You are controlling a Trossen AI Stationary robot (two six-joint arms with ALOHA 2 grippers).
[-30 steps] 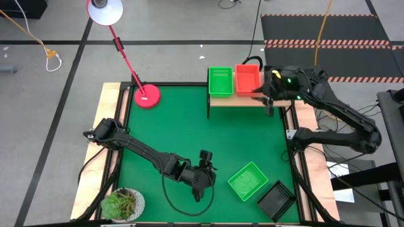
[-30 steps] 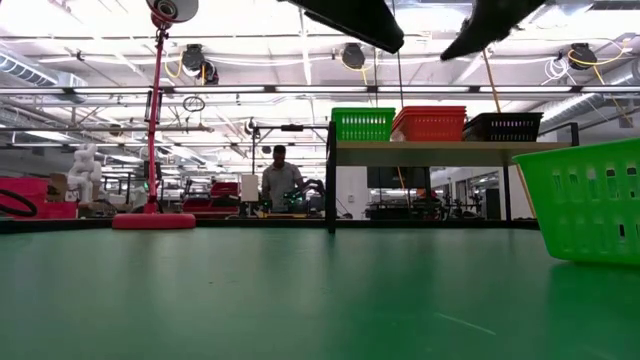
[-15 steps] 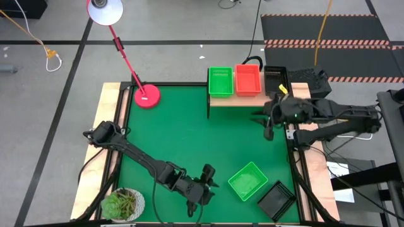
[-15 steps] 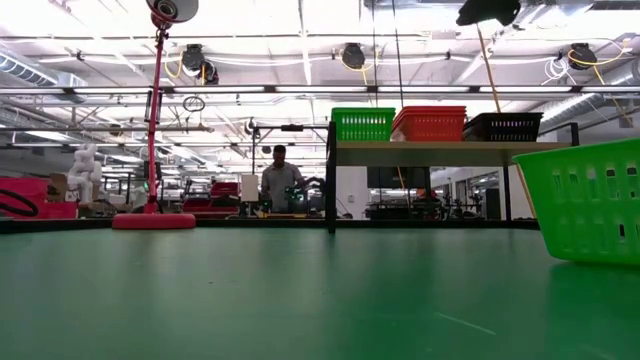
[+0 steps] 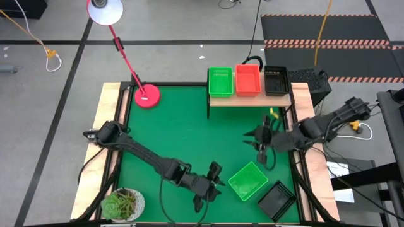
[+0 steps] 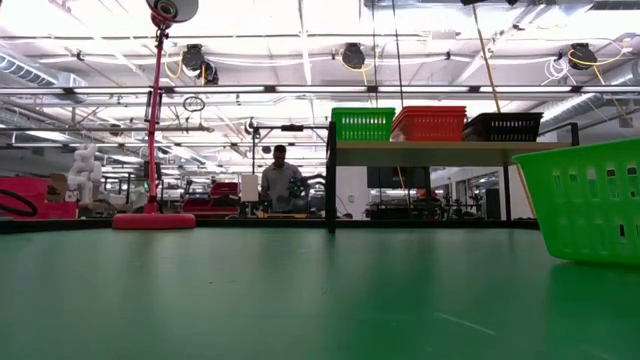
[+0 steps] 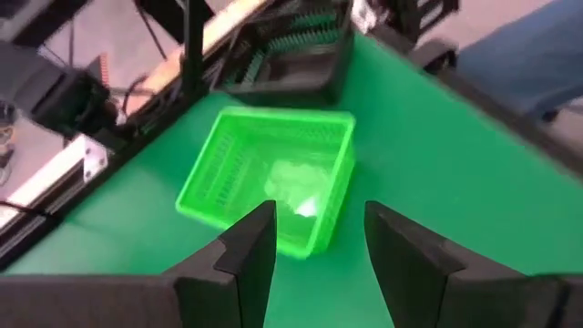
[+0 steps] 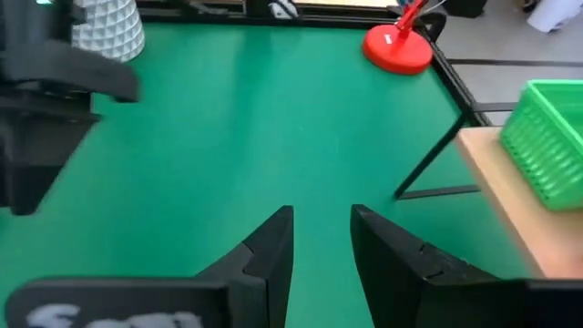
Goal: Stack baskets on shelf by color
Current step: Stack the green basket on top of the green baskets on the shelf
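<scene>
On the light-wood shelf (image 5: 249,98) at the table's far right stand green baskets (image 5: 220,82), orange-red baskets (image 5: 247,80) and black baskets (image 5: 276,80) side by side. A loose green basket (image 5: 247,181) sits on the table near the front right. A black basket (image 5: 276,200) lies beside it at the corner. My left gripper (image 5: 213,181) hovers open just left of the green basket (image 7: 273,178), pointing at it. My right gripper (image 5: 259,142) hangs open over the table between the shelf and the green basket, with nothing between its fingers (image 8: 273,241).
A red lamp base (image 5: 146,96) stands at the far left, its arm reaching up and back. A potted plant (image 5: 123,203) fills the near left corner. A person (image 6: 280,180) sits in the room beyond. Bare green mat lies in the middle.
My right gripper has swung away from the shelf's right end toward the table's near edge and rolled, leaving the black baskets on the shelf. My left gripper has slid toward the table's near edge, closer to the loose green basket, and turned at the wrist.
</scene>
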